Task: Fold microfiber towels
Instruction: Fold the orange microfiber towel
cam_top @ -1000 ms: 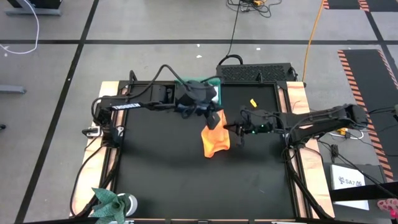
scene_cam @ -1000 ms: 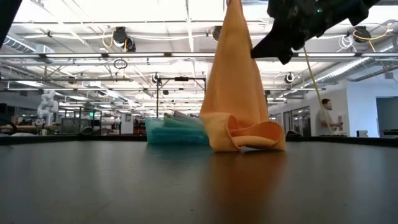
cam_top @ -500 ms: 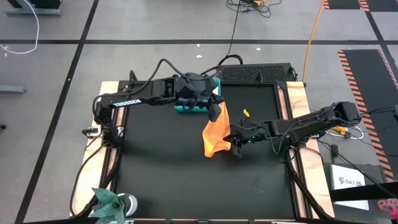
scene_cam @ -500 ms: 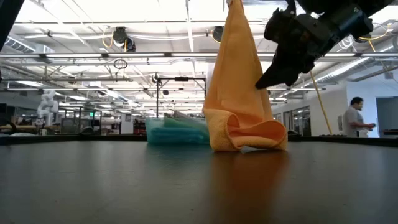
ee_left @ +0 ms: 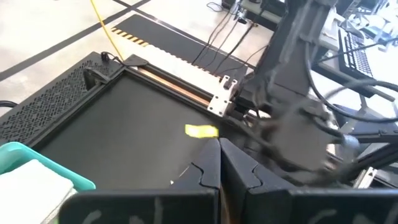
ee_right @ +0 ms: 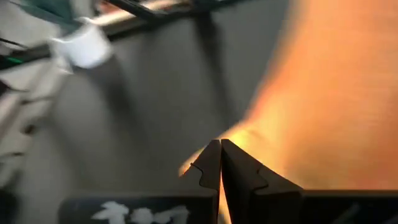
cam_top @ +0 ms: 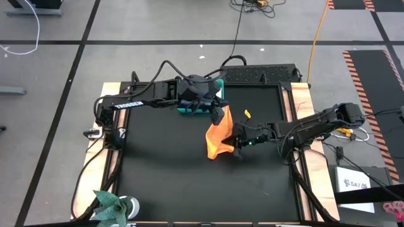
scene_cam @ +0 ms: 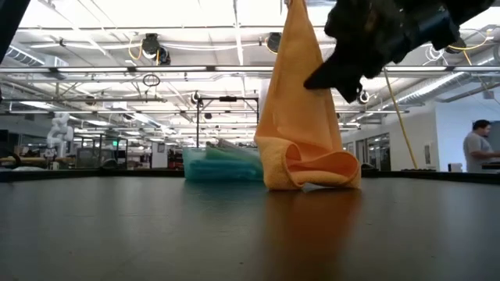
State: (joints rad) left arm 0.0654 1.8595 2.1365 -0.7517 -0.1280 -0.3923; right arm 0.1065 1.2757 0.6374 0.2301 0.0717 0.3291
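An orange-yellow microfiber towel (cam_top: pixel 218 137) hangs from my left gripper (cam_top: pixel 218 115), which is shut on its top over the table's middle. Its lower end (scene_cam: pixel 312 170) lies bunched on the black table. My right gripper (cam_top: pixel 237 144) is shut, and its tips sit at the towel's right edge (ee_right: pixel 261 134), partway up the hanging cloth (scene_cam: pixel 297 94). Whether they touch the cloth does not show. More towels lie in the teal bin (cam_top: pixel 188 110) behind my left arm. My left gripper pinches the orange-yellow towel's top (scene_cam: pixel 294 6) between its two shut fingers (ee_left: pixel 208 168), which slant down toward the table's right. The towel hangs below them as a slack cone, with its lower end resting crumpled on the table.
The teal bin (scene_cam: pixel 223 165) stands at the far middle of the table. A small yellow piece on my right gripper shows to the right of it. A teal-green thing (cam_top: pixel 113 205) and a white one sit at the near left corner. A person (scene_cam: pixel 480 148) stands in the room beyond.
My right gripper has come down and toward the table's left and near edge, up to the hanging towel's right edge, rolling a little as it went. It has stayed shut. The towel's lower end has stayed on the table.
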